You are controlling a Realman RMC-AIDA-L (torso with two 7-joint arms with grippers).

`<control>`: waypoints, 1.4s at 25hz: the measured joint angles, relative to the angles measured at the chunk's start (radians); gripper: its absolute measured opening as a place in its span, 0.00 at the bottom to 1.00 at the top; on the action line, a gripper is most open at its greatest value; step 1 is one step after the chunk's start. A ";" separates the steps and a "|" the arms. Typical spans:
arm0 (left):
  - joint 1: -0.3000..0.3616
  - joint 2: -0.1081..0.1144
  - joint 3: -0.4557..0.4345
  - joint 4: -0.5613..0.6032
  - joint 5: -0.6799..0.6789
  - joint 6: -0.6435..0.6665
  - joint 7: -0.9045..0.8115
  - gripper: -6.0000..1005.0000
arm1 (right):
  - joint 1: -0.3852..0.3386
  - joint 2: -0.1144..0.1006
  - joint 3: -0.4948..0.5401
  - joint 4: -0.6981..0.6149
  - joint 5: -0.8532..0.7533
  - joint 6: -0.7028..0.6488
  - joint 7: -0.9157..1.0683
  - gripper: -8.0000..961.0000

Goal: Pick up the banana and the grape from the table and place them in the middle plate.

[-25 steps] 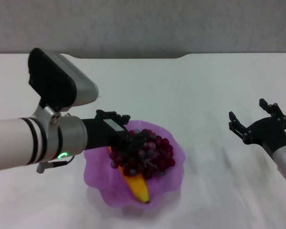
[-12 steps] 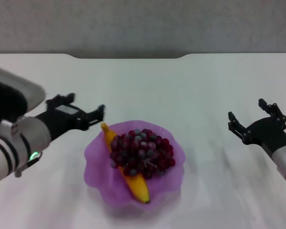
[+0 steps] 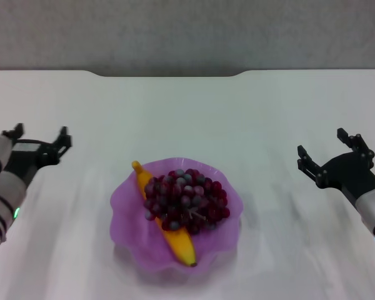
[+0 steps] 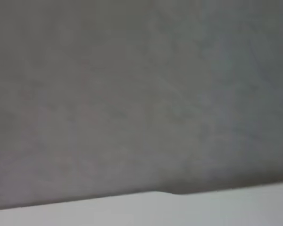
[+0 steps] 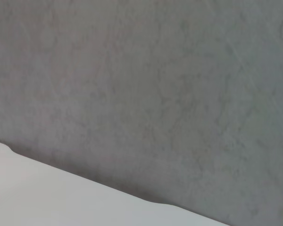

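Head view: the middle plate [image 3: 122, 203] sits near the centre of the table [image 3: 250, 125], front half. Inside it lies the banana [image 3: 178, 244], running from the plate's far-left rim to its near edge, w/ the grape [image 3: 186, 199] bunch piled on top of the banana's mid section. Both task items are in the plate, so the job looks done, as far as I can judge. Left gripper [image 3: 39, 139] is out at the table's left side, well apart from the plate, fingers spread and holding nothing. Right gripper [image 3: 333, 156] hangs at the right side, also well apart, fingers likewise spread and empty.

Left wrist view: only a grey wall and a strip of the table's notched far edge; no fruit, no plate, no fingers in shot.

Right wrist view: same sort of thing, grey wall plus a wedge of white table edge; nothing of the task in it.

Risks from here: the grape bunch rests on a curved, glossy banana, so a knock to the plate or table could roll it toward the rim. The banana's near tip seems to sit at or just over the wavy rim, hard to tell, so a nudge from an arm sweeping low might tip it out.
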 joint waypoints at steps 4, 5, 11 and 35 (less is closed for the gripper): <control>-0.024 0.004 0.018 -0.158 0.131 -0.154 -0.308 0.89 | 0.001 0.000 -0.001 -0.001 0.000 0.000 0.000 0.93; -0.027 0.008 0.015 -0.184 0.159 -0.174 -0.379 0.89 | 0.000 0.000 -0.001 -0.001 0.000 0.000 0.000 0.93; -0.032 -0.003 0.069 -0.301 0.174 -0.390 -0.479 0.88 | 0.002 0.000 -0.001 0.000 0.000 0.000 0.000 0.93; -0.089 -0.014 0.143 -0.536 0.025 -0.524 -0.460 0.89 | 0.014 0.002 -0.011 0.004 0.007 0.000 0.003 0.93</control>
